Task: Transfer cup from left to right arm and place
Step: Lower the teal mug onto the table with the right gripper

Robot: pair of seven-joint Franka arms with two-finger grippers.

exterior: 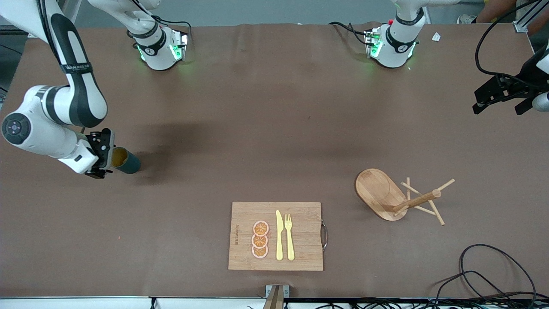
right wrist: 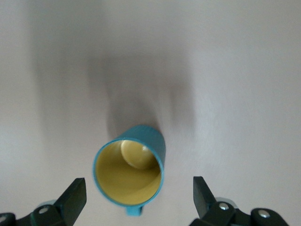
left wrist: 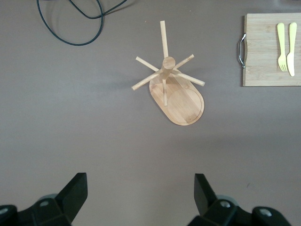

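Cup (right wrist: 129, 176): round, teal, ochre-yellow inside

Two white arms with glossy black bands at the joints, and green lights glow at both bases. A dark round cap sits on the right arm's elbow, grey lettering runs along a black band above it, and black cables trail up top. The right claw (exterior: 99, 156) is black with angular fingers; the left claw (exterior: 499, 99) is black too, looped by cable.
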